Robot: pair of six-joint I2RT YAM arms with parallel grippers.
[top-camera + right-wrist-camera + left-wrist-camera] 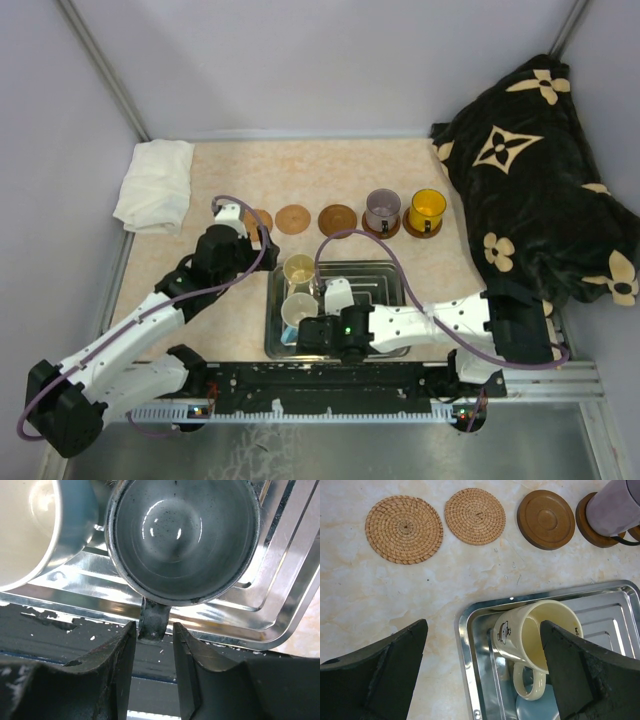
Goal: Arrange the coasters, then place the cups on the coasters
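**Three cups (298,268) left in the tray (465,670)**

Beyond the tray, five coasters (475,516) lie in a row; the purple cup (382,208) and yellow cup (428,207) fill its right end. Inside the tray, the right tool (155,627) brackets the grey cup (182,535) by its handle (152,622) for lifting, though I cannot tell if it pinches yet. The left tool (483,630) hangs wide open to the left of the cream cup (540,635).

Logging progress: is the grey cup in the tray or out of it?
In: the grey cup sits upright inside the metal tray, its opening facing up.
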